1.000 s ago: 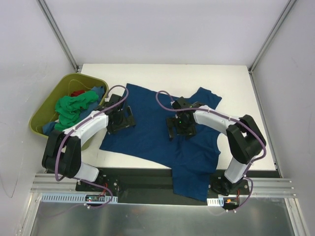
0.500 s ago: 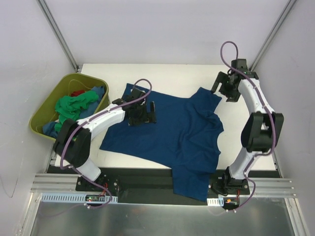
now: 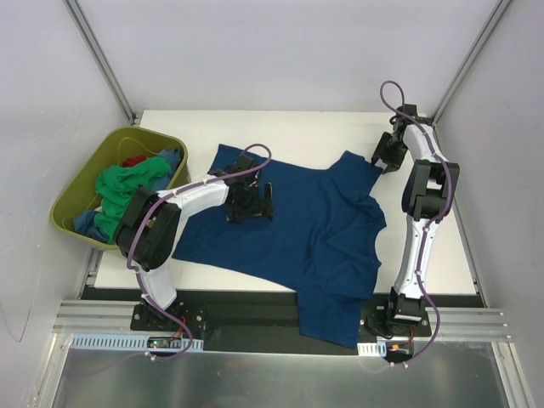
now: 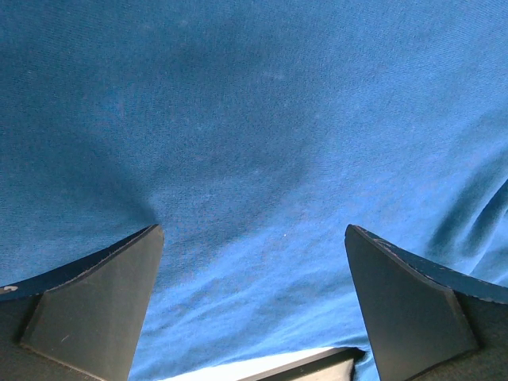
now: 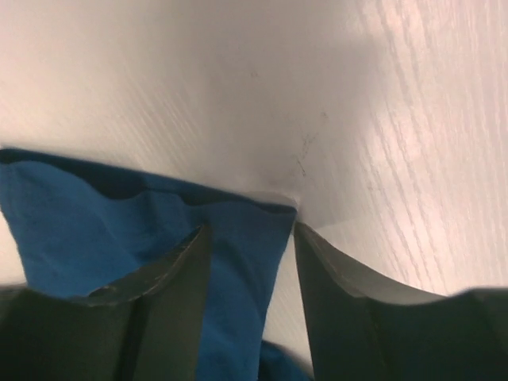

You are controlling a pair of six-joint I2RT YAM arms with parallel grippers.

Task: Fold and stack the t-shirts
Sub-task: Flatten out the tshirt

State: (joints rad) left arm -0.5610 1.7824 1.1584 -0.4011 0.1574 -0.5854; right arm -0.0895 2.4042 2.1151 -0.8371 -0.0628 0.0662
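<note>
Lying spread across the table, the blue t-shirt (image 3: 289, 229) was open and flat, back or front up I could not tell, with one sleeve hanging over the table's near edge between the two arm bases. The left gripper (image 3: 249, 204) hovered low over the shirt's left half, and its fingers (image 4: 95, 294) stood as wide apart as they go, with nothing between them but smooth blue cloth directly beneath and a shallow crease running away from the left fingertip. At the far right sleeve, the right gripper (image 3: 384, 157) was down at the cloth's outermost corner. In the right wrist view that corner lay in the gap between the two fingers (image 5: 341, 294), its edge just beside the right finger, while the rest of the sleeve ran off to the left of the left finger. The fingers stood part-way apart, and whether they were pinching the sleeve or only flanking it I could not tell. Ahead of and to the right of those fingertips lay the bare white table (image 3: 340, 132). Well off to the left of the left gripper, at the table's left edge, sat the olive tub (image 3: 75, 191), holding the bunched green t-shirt (image 3: 123, 183) with bits of red and blue cloth at its far side.
</note>
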